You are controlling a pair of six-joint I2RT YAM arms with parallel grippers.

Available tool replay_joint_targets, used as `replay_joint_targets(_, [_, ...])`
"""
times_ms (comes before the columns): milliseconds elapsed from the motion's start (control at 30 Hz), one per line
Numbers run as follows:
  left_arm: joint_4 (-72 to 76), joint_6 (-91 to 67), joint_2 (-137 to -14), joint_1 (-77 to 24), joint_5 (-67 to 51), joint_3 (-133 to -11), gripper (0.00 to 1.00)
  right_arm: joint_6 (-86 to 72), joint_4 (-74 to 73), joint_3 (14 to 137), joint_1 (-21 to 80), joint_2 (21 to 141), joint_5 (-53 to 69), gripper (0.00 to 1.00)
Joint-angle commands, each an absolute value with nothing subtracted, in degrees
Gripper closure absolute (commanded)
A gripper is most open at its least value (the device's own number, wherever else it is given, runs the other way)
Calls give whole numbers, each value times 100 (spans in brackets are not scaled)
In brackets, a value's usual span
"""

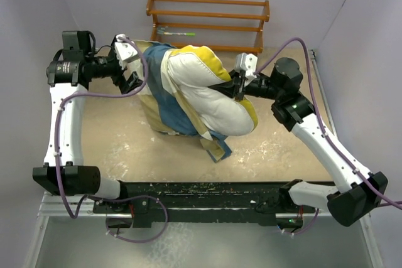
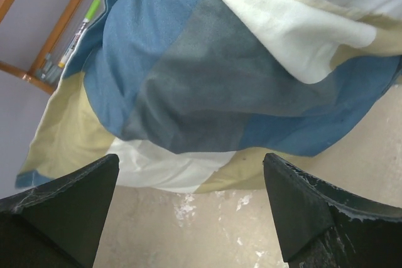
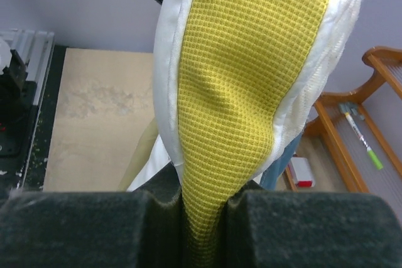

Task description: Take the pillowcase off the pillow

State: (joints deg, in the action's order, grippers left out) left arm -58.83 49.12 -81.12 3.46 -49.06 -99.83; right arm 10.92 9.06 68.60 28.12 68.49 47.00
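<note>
Two arms flank a bunched pillow (image 1: 204,89) held above the tan table (image 1: 119,145), one gripping and one empty. The right gripper (image 1: 239,85) is clamped on the pillow's yellow waffle-weave edge band. In the right wrist view its dark padded fingers (image 3: 301,230) pinch that band between them. The cushion rises straight ahead of them, with a white quilted seam running down each side of the yellow.

The left gripper (image 1: 130,81) stands wide open and holds nothing. From its own camera, the pillowcase (image 2: 207,80) hangs just ahead of and above the two black fingertips (image 2: 94,186), and bare table shows between the jaws (whether cloth brushes either tip cannot be told).

Seen from overhead, the pillowcase (image 1: 164,101), in broad blocks of blue, tan and white, wraps the end of the pillow nearest the left gripper. The cream quilted body bulges out of it toward the right gripper. A loose tail of the cloth hangs above the table on the near side of the right gripper, toward the arm bases.

Beyond both grippers, a wooden rack (image 1: 207,23) stands against the far wall. A green-capped marker (image 1: 176,31) lies on one of its shelves. The same marker shows off to the upper left of the left gripper's view and to the right of the right gripper's.
</note>
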Motion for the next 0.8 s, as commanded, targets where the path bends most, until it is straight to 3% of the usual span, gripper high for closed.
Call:
replay_joint_targets(0, [-6196,6257,-8277,422,-5432,-10357,1,1916,274,7453,2958,6858,5376,100])
replay_joint_targets(233, [-5986,6745,-8473,422,-5519,-10568,1,2642,-723,7960,3209,6985,5396,100])
replay_joint_targets(467, [-7156,8154,-8391,84,-5151,-10071,1,2664,-698,8000,3239,6963,5451,100])
replay_joint_targets(533, [-6983,8079,-8166,-5,-5136,-9691,14,2648,-580,7922,3243,6913,5297,100])
replay_joint_targets(600, [-6697,7768,-7978,-43,-5246,-9423,44,1830,269,7592,3215,6760,4985,100])
replay_joint_targets(633, [-6486,7549,-7870,-44,-5295,-9279,61,1308,893,7319,3136,6636,4594,92])
replay_joint_targets(667, [-6206,7309,-7741,-48,-5282,-9174,91,716,1483,7032,3011,6527,4269,75])
replay_joint_targets(700, [-5802,6965,-7600,-44,-5186,-9036,100,100,2049,6786,2856,6454,4163,54])
replay_joint_targets(733, [-5335,6691,-7424,-44,-5070,-8899,100,-293,2369,6626,2721,6436,4132,33])
replay_joint_targets(767, [-4997,6597,-7239,-43,-4922,-8770,100,-456,2396,6581,2686,6488,4027,25])
